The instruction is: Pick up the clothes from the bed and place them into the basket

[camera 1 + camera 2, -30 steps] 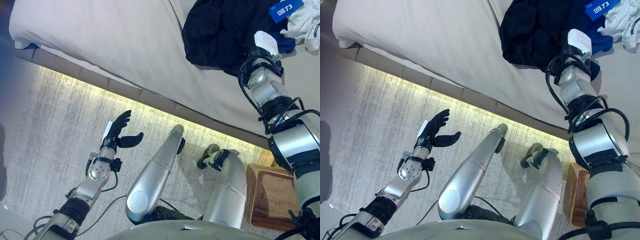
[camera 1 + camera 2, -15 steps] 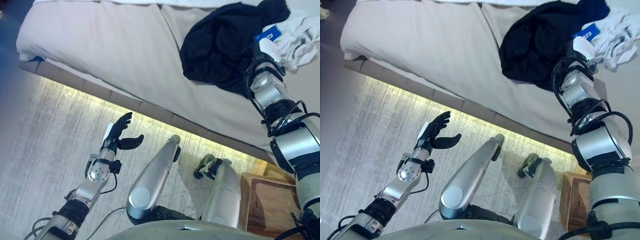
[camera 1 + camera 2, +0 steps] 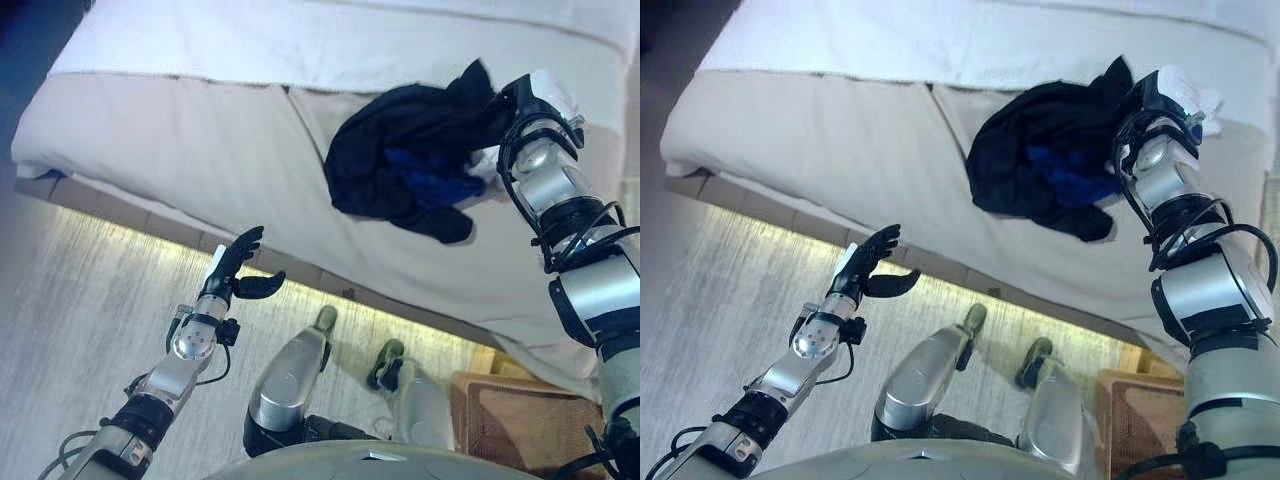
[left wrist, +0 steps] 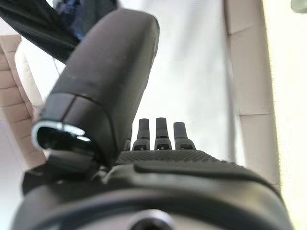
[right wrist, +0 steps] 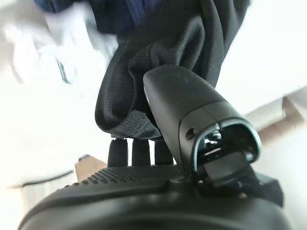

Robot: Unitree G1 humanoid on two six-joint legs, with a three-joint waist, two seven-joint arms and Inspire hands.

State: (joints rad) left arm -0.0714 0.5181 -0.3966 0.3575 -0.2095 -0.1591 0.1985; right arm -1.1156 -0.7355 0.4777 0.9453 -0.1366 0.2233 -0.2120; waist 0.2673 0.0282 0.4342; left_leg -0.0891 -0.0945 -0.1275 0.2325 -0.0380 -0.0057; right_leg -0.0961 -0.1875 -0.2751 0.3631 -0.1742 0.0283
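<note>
A heap of black clothes (image 3: 400, 160) with a blue piece (image 3: 425, 175) in it lies on the beige bed (image 3: 180, 150). My right hand (image 3: 525, 95) is at the heap's far right edge. In the right wrist view its thumb (image 5: 192, 115) and fingers pinch a fold of the black cloth (image 5: 158, 48), which rises in a peak at the hand. My left hand (image 3: 235, 265) hangs open over the floor beside the bed, holding nothing; its straight fingers (image 4: 163, 132) show in the left wrist view. The woven basket (image 3: 520, 420) stands on the floor at the lower right.
A white garment (image 5: 48, 57) lies on the bed by the black heap. A white sheet (image 3: 350, 40) covers the far part of the bed. A lit strip runs along the bed's base (image 3: 150, 215), over a pale grey rug (image 3: 70, 320).
The whole picture has shifted as the camera moved. My right hand stays on the black clothes, which now bunch up at it and cover the blue piece less. The left hand keeps its pose.
</note>
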